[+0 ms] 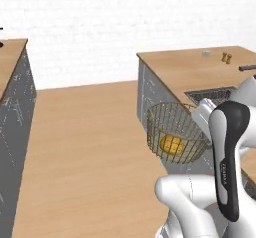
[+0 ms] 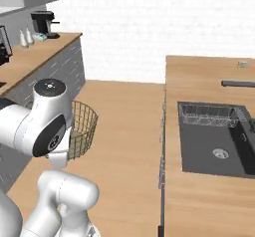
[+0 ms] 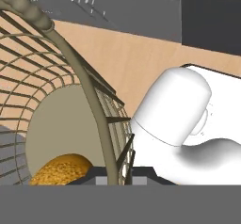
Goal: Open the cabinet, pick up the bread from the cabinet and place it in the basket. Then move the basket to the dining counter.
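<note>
hand point(image 3: 113, 180): clamped tight on basket point(image 1: 176, 132) rim | bread point(image 1: 172, 144): in basket, just below hand | step: carrying basket, lifted over floor | tabletop point(image 1: 192, 67): beyond hand | next: reach over tabletop, lower level, release

A white brick wall point(image 2: 149, 27) spans twelve o'clock above a wood-plank floor point(image 1: 85, 152). At three o'clock, a wood-topped counter point(image 2: 209, 201) holds a dark sink point(image 2: 214, 146). At nine o'clock, another counter point(image 2: 37, 57) carries a black coffee machine point(image 2: 42, 23).
</note>
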